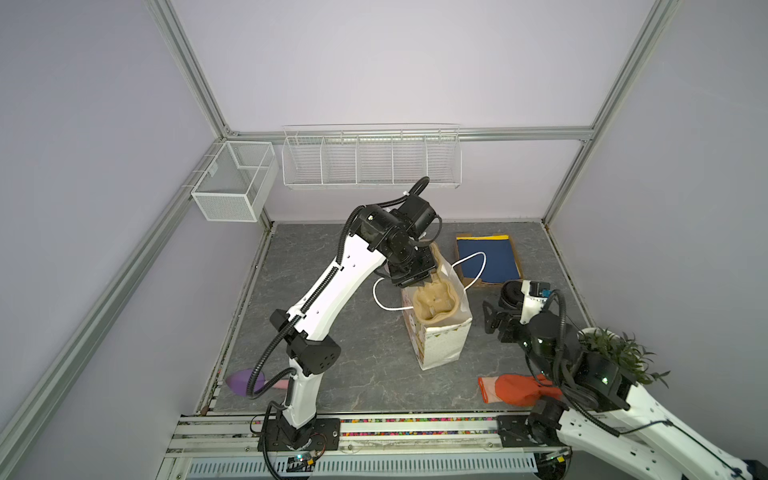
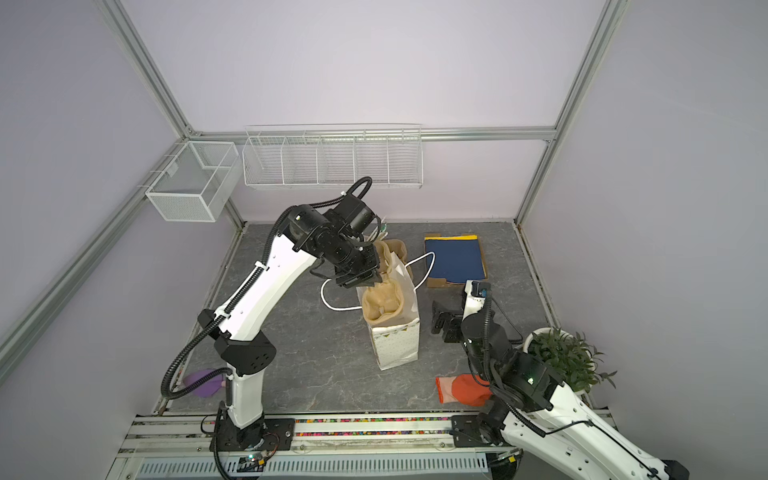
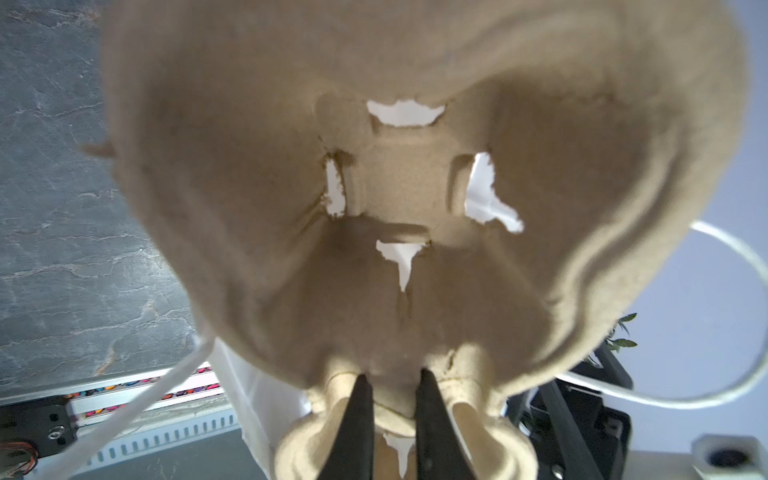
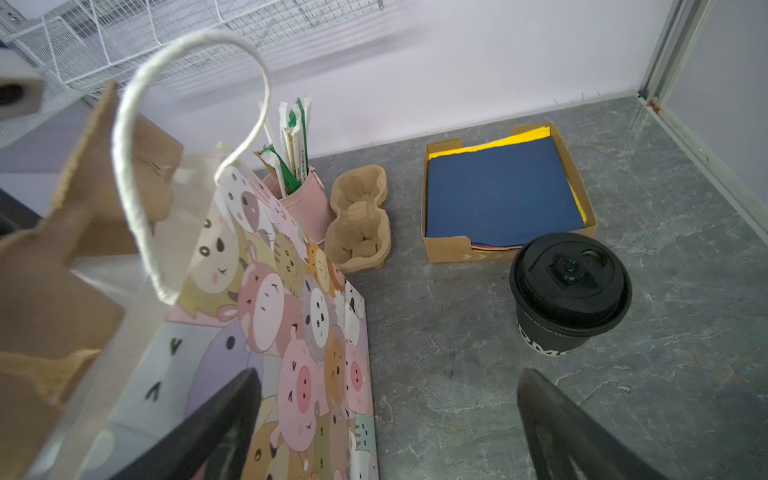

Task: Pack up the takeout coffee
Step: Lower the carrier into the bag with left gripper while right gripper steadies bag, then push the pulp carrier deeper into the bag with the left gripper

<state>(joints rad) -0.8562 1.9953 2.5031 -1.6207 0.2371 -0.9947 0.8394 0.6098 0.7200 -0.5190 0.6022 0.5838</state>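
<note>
My left gripper (image 3: pixel 390 376) clenches the brown pulp cup carrier (image 3: pixel 249 187) at the mouth of the cartoon-printed paper bag (image 4: pixel 291 311), presumably a cradle for the lidded black paper coffee cup (image 4: pixel 569 291) standing on the grey table (image 4: pixel 457 353) before my wide-open right gripper (image 4: pixel 388 376).

Bright, evenly lit, softly shadowed; blurred nearest the paper bag (image 4: pixel 291 332) (sharper beyond it); bowed toward the edges.
</note>
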